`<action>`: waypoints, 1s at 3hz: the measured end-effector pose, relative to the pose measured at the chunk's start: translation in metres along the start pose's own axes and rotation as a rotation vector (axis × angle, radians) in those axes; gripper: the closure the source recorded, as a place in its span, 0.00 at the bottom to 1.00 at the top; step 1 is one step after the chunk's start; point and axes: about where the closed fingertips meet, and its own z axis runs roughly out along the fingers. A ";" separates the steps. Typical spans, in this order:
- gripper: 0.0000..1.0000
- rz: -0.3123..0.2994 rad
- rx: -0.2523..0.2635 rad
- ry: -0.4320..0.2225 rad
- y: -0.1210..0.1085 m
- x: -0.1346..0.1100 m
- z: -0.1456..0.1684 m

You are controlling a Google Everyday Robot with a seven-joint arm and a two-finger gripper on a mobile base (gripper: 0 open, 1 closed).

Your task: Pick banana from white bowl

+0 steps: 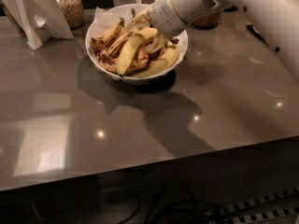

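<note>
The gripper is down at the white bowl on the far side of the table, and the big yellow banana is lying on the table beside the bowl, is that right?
Not quite. The banana lies inside the white bowl, on top of the spotted bananas, not on the table beside it. The camera view shows this. The rest holds: the gripper is down at the bowl, on the far side of the table.

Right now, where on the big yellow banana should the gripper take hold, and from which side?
Probably its upper half, from above: the banana lies atop the other bananas in the white bowl, back exposed. The gripper is at that end.
</note>
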 end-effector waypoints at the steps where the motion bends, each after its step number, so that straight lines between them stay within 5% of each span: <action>1: 0.50 0.000 0.006 -0.039 -0.003 -0.006 0.015; 3: 0.92 0.017 -0.003 -0.062 -0.002 -0.015 0.016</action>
